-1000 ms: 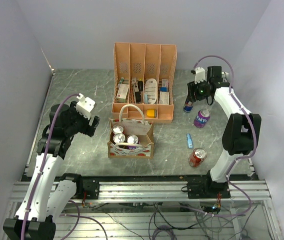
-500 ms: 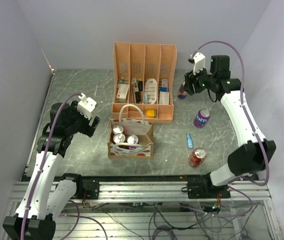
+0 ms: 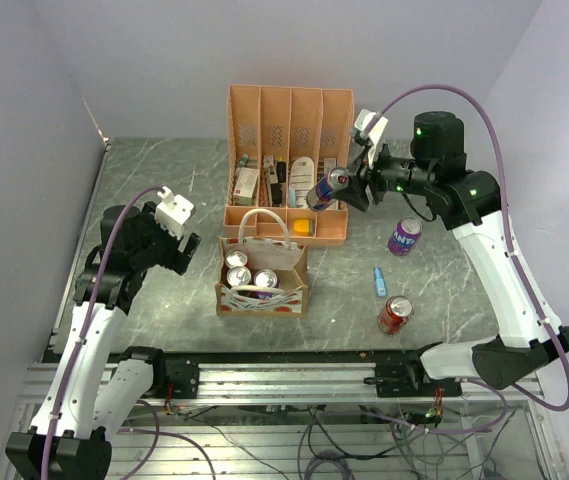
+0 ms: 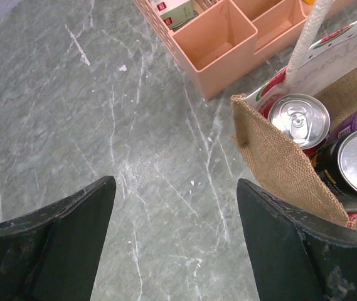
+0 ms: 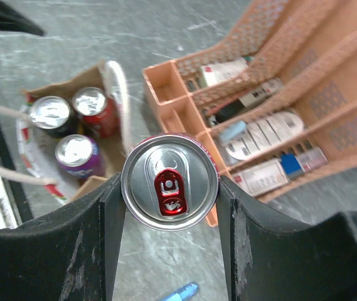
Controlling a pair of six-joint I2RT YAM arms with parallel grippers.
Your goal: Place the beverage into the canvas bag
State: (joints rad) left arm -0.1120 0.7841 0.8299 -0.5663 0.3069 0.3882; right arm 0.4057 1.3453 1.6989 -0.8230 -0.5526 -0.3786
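Grey marbled tabletop (image 3: 164,180), pale walls (image 3: 294,50); right claw (image 5: 170,191) pinching beverage can (image 3: 324,190) aloft; left claw (image 4: 176,188) spread.

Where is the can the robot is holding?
In the top view, the can is held aloft in the right arm's jaws, over the front right of the file organiser, behind and right of the canvas bag.

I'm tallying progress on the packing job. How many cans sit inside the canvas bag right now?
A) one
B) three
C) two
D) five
B: the top and right wrist views both show three cans standing in the canvas bag, while a fourth can is gripped in the right end effector, not yet in the bag.
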